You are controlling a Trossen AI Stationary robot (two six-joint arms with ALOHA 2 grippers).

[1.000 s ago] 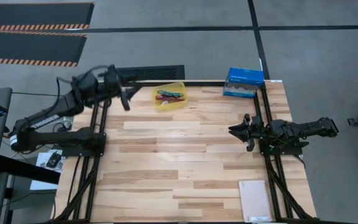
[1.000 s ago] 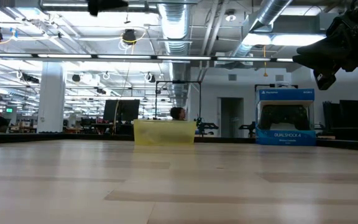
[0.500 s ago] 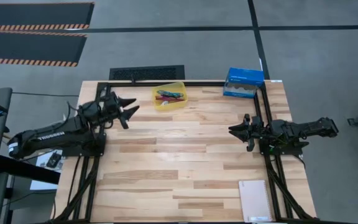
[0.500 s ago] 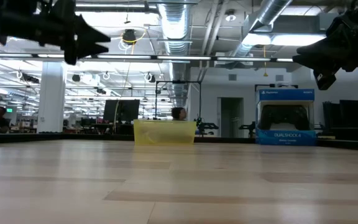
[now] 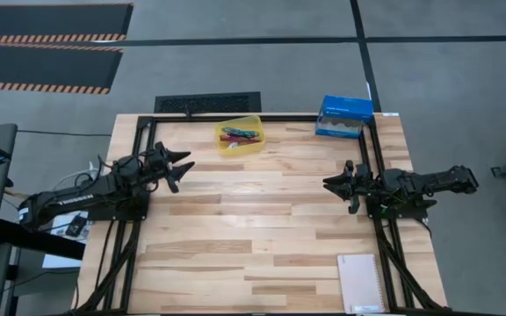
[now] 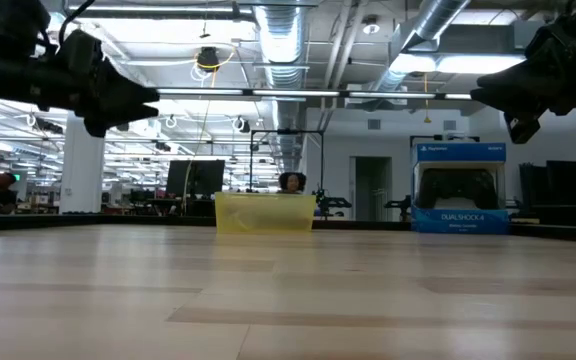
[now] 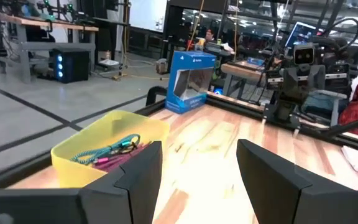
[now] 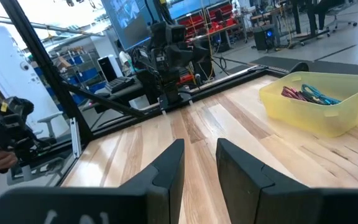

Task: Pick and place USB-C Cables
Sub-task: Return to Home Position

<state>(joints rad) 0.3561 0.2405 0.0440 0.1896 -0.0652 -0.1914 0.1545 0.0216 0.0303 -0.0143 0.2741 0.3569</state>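
The yellow bin (image 5: 239, 134) stands at the table's far edge, left of centre, and holds the teal cable (image 7: 107, 149) and the magenta-red cable (image 7: 124, 154); both also show in the right wrist view (image 8: 306, 94). Something white, likely the white cable, shows in the bin too; the black cable does not show. My left gripper (image 5: 181, 162) is open and empty above the table's left side, near and left of the bin. My right gripper (image 5: 329, 184) is open and empty at the table's right side.
A blue box (image 5: 344, 116) stands at the far right corner. A white notebook (image 5: 360, 283) lies at the near right corner. A black frame (image 5: 372, 149) runs around the table's edges. A person's head (image 6: 290, 182) shows beyond the bin in the low view.
My left gripper has swung down and toward the table's near edge, away from the bin, and has come lower above the table's left side. It stays open and empty. My right arm has kept still.
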